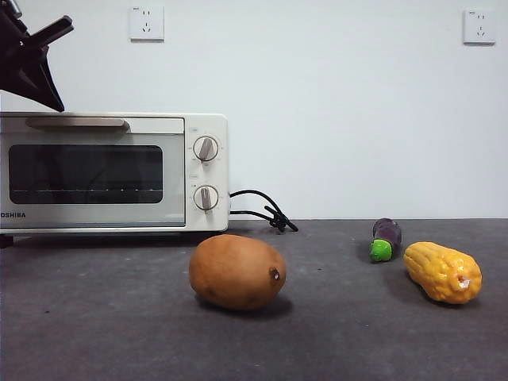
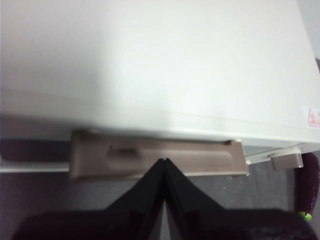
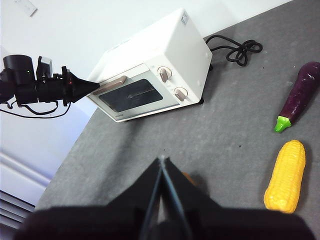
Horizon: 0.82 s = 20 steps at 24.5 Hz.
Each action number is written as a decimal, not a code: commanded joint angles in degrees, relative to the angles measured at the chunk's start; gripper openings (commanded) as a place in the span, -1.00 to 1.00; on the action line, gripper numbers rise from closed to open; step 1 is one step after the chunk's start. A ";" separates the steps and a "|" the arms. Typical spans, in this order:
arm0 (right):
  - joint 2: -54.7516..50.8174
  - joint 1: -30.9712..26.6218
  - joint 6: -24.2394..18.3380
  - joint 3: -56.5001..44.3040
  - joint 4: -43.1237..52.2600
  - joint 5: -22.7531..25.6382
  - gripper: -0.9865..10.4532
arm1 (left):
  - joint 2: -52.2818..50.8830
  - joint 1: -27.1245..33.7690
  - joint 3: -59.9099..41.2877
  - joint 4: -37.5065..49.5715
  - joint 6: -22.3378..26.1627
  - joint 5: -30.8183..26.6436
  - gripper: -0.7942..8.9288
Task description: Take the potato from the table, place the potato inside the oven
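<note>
The potato (image 1: 237, 271) lies on the desk (image 1: 95, 317) in front of the oven (image 1: 113, 172), whose door is closed, with the eggplant (image 1: 386, 238) and corn (image 1: 442, 272) well off to one side. The left gripper (image 2: 165, 161) hovers just at the oven's door handle (image 2: 157, 160), its fingers pressed together and empty. The right gripper (image 3: 161, 160) hangs above the desk (fingers likewise closed, holding nothing).
</note>
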 commanded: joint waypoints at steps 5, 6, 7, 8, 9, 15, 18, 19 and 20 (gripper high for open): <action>-0.02 0.00 -0.39 0.28 -1.75 -0.20 -0.83 | 1.25 0.22 0.09 1.60 -0.35 -0.22 -0.85; -0.02 0.00 -0.39 0.28 -2.05 -0.20 -0.83 | 1.53 0.22 0.09 1.97 -0.35 -0.35 -0.85; -0.02 0.00 -0.39 0.28 -2.34 -0.20 -0.83 | 1.68 0.22 0.09 2.14 -0.35 -0.37 -0.85; -0.02 0.00 -0.39 0.28 -2.60 -0.20 -0.83 | 1.88 0.22 0.09 2.21 -0.37 -0.37 -0.85; -0.02 0.00 -0.39 0.28 -2.75 -0.22 -0.83 | 2.03 0.22 0.09 2.16 -0.35 -0.57 -0.85; -0.04 0.00 -0.33 0.28 -2.75 -0.46 -0.83 | 3.28 0.22 0.09 2.19 -0.33 -3.56 -0.85; -0.02 0.00 -0.31 0.28 -2.75 -0.44 -0.83 | 3.61 0.22 0.09 1.40 0.42 -3.61 -0.85; -0.04 0.00 -0.31 0.28 -2.75 -0.42 -0.83 | 3.63 0.22 0.09 1.05 0.83 -3.58 -0.85; -0.04 0.00 -0.31 0.28 -2.75 -0.42 -0.83 | 3.63 0.22 0.09 0.35 1.44 -3.63 -0.85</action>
